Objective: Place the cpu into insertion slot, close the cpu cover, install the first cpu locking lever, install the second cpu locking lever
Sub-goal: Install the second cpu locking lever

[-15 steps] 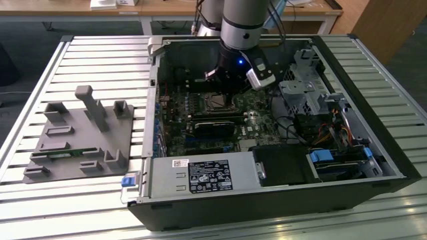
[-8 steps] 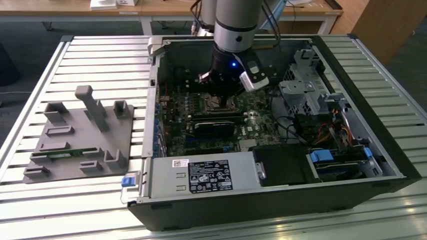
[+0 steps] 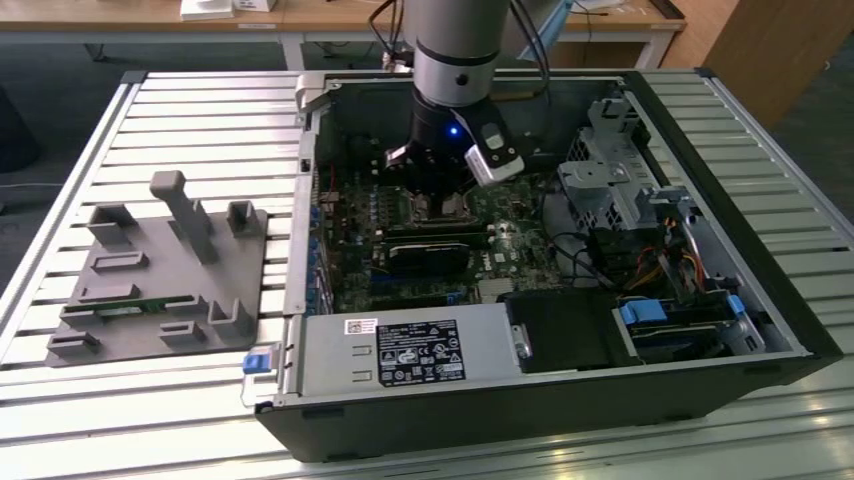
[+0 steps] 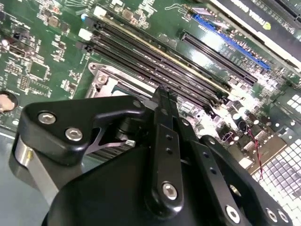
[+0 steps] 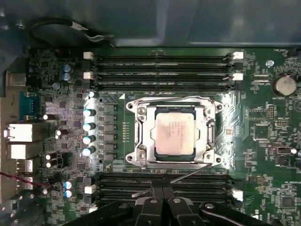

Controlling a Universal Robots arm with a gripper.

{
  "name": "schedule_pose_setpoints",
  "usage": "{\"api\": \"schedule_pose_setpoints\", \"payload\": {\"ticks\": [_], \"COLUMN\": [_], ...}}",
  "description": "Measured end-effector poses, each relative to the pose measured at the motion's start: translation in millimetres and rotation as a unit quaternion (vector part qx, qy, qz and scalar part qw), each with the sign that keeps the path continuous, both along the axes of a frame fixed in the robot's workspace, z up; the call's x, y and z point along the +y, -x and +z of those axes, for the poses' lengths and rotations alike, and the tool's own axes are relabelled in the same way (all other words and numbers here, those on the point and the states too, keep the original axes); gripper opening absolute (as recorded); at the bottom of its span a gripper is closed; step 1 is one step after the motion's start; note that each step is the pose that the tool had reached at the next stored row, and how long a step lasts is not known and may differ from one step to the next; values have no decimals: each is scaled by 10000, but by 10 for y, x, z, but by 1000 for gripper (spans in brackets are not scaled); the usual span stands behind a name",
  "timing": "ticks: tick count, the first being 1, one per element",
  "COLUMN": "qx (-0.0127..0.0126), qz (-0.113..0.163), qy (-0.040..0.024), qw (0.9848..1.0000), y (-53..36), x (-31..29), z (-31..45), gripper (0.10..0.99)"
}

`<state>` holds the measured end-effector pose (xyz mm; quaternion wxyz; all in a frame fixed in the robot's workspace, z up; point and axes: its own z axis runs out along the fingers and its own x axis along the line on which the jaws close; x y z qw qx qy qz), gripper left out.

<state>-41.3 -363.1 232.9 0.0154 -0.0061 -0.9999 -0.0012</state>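
In the first wrist view the cpu (image 5: 174,135) lies flat in the insertion slot (image 5: 134,157), its silver top showing through the cut-out of the cpu cover (image 5: 142,136), which is folded down over it. One thin wire locking lever (image 5: 169,100) runs flat along the socket's far edge. The other lever (image 5: 188,174) sticks out at a slant from the near edge, and its free end reaches my fingertips. My gripper (image 5: 162,195) hovers just beside the socket with its black fingers pressed together. In the second wrist view the gripper (image 4: 162,92) is near the socket corner (image 4: 106,77). In the exterior view the gripper (image 3: 438,195) hangs over the motherboard.
Long black memory slots (image 5: 160,70) flank the socket on both sides. The open computer case (image 3: 694,110) walls in the board, with a drive cage (image 3: 614,180) and a power supply (image 3: 400,350). A grey part holder (image 3: 160,270) sits on the slatted table at the exterior view's left.
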Motion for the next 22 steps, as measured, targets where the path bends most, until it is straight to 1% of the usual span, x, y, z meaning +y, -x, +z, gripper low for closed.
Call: {"api": "schedule_pose_setpoints", "payload": {"ticks": [3,7,9,11,15,18,20,22], "qx": [0,0,0,0,0,-1,-9,-19], "qz": [3,5,4,3,3,3,3,8], "qy": [1,-1,-18,-79,-180,-289,-366,-412], "qw": [10000,10000,10000,10000,9998,9996,9993,9991], "y": [26,32,35,42,47,68,96,120], "x": [-1,-2,-6,-29,-82,-119,-138,-150], "z": [-23,-95,-126,-132,-133,-133,-133,-135], "gripper": [122,122,122,122,122,122,122,122]}}
